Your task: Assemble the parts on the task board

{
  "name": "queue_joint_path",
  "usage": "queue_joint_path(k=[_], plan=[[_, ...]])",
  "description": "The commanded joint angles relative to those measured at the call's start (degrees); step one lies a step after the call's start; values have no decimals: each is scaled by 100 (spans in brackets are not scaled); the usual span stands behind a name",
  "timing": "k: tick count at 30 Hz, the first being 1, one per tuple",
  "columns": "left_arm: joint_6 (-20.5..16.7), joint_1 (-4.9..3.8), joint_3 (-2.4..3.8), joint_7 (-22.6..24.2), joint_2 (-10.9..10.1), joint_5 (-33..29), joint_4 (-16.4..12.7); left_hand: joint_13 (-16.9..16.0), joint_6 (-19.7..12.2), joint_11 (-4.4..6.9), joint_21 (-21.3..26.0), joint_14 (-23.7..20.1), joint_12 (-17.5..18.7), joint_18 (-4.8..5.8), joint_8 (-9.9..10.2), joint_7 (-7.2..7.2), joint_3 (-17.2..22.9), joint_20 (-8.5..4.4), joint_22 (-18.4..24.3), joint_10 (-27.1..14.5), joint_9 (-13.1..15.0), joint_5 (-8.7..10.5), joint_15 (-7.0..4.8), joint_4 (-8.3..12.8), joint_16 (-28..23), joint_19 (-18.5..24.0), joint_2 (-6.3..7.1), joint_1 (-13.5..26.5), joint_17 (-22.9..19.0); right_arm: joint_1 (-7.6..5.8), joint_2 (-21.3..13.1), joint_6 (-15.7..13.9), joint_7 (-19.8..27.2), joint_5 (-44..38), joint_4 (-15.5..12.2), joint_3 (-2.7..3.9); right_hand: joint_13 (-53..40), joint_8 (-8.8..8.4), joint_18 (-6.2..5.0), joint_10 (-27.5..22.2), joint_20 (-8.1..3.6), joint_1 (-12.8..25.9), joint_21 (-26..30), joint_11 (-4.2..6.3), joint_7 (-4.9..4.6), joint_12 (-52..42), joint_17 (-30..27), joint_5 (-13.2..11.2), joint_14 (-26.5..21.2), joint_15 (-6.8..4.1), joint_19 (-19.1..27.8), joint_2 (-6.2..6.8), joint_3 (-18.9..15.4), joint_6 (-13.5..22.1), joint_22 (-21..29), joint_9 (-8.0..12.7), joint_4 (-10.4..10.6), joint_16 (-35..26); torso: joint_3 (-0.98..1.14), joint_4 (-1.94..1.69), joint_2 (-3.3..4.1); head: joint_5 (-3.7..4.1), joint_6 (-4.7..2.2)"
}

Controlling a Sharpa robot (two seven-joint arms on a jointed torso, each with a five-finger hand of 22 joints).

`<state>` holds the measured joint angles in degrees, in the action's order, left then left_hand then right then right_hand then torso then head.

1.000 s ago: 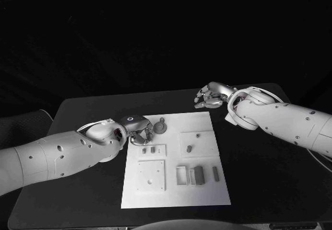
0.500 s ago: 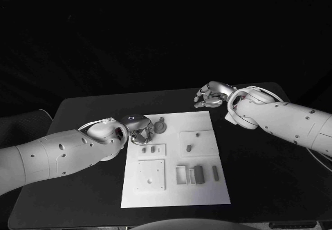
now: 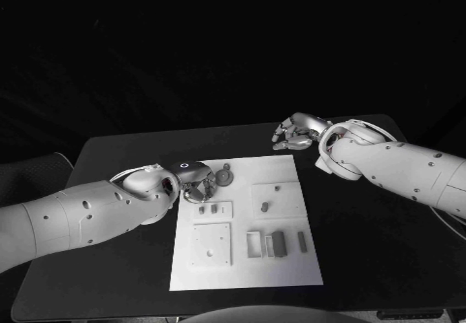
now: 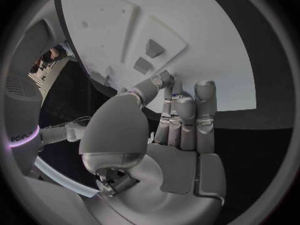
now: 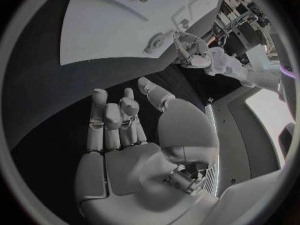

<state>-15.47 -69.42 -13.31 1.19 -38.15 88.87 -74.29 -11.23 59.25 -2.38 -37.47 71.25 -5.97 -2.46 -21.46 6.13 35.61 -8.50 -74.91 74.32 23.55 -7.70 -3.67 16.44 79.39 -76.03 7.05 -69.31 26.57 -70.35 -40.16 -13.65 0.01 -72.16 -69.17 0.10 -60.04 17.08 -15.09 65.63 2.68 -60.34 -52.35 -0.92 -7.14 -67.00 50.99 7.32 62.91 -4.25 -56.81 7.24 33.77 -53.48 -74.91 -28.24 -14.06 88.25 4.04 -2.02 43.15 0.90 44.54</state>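
Observation:
The white task board lies mid-table. My left hand hovers at its far left corner, fingers curled down by the board's edge, beside a round grey part. In the left wrist view the thumb tip meets a fingertip over the board; whether anything is pinched I cannot tell. Two small parts lie just past the fingertips. My right hand hangs over the black table beyond the board's far right corner, fingers loosely bent, holding nothing.
Two small parts stand in a raised plate. More parts lie on another plate. A dark block and a slim part sit beside a white frame. A holed plate lies nearer me.
My left hand has edged slightly toward the table's far side at the board's corner. The right hand has stayed where it was.

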Motion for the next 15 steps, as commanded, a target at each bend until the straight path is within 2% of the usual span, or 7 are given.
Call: queue_joint_path(k=[1, 13, 15], plan=[[256, 21, -24, -83, -17, 37, 3, -2, 16, -34, 40, -36, 20, -619, 9, 20, -24, -61, -96, 84, 2, -21, -10, 1, -19, 56, -50, 1, -8, 2, 1, 76, 38, -13, -1, 3, 8, -27, 9, -24, -4, 23, 33, -23, -41, -29, -5, 22, -15, -43, 12, 12, -1, 1, -96, -9, 32, -5, -2, 0, 1, 0, 4], [209, 22, -25, -56, 63, 37, 98, -8, 14, -32, 49, -47, 27, -613, 14, 21, -32, -62, -96, 87, 4, -29, -12, 0, -25, 66, -50, -2, -10, 2, 10, 75, 36, -13, -4, 3, 9, -28, 9, -24, -3, 24, 33, -23, -41, -29, -6, 22, -16, -43, 13, 11, -2, 1, -96, -10, 34, -6, 0, 0, 2, -3, 4], [222, 24, -25, -50, 88, 37, 145, -16, 12, -32, 57, -55, 38, -607, 21, 21, -24, -66, -95, 87, 7, 34, -12, -1, -28, 70, -53, -30, -10, 2, 13, 74, 37, -13, -3, 3, 9, -28, 9, -24, -3, 24, 33, -23, -41, -29, -6, 22, -16, -43, 13, 11, -2, 1, -96, -10, 34, -6, 0, 2, 2, -7, 1]])
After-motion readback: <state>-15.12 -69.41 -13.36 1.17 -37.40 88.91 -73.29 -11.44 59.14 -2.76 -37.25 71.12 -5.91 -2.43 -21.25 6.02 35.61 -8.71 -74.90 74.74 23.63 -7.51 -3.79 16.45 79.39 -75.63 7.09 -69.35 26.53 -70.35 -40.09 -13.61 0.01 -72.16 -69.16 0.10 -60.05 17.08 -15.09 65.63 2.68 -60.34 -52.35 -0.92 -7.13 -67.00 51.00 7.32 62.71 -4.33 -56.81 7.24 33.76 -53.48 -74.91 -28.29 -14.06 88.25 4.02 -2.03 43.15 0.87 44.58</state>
